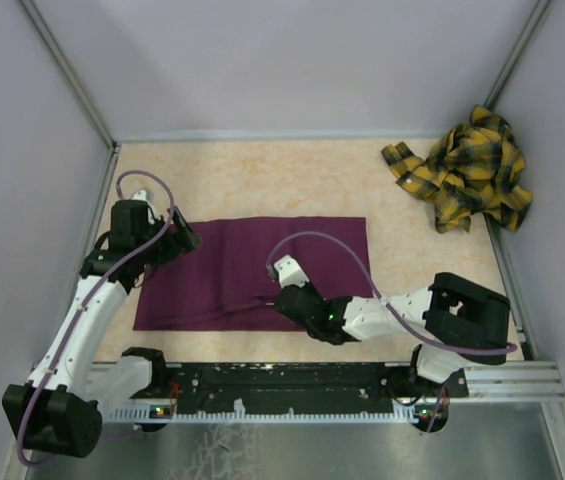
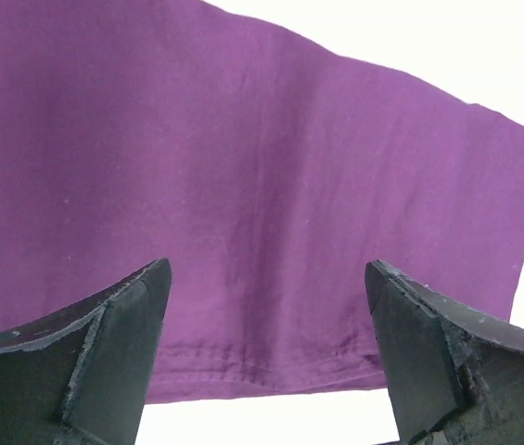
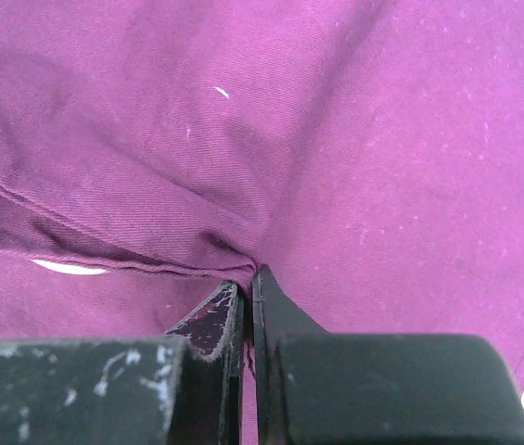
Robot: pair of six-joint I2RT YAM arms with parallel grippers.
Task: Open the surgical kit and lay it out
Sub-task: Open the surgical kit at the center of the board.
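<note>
The surgical kit shows only as its dark purple cloth wrap [image 1: 252,265], lying folded and flat on the beige table [image 1: 282,180]. My right gripper [image 1: 276,297] is a little in from the wrap's near edge, shut on a pinched fold of the cloth [image 3: 382,139]; in the right wrist view the gripper [image 3: 250,273] has its jaws pressed together with fabric bunched at the tips. My left gripper [image 1: 187,238] hovers at the wrap's far left corner. In the left wrist view this gripper [image 2: 266,269] is open wide over the hem of the cloth [image 2: 243,167], holding nothing. Whatever is inside the wrap is hidden.
A crumpled yellow and black plaid cloth [image 1: 467,170] lies in the back right corner. Grey walls close in the table on three sides. A metal rail [image 1: 292,380] with both arm bases runs along the near edge.
</note>
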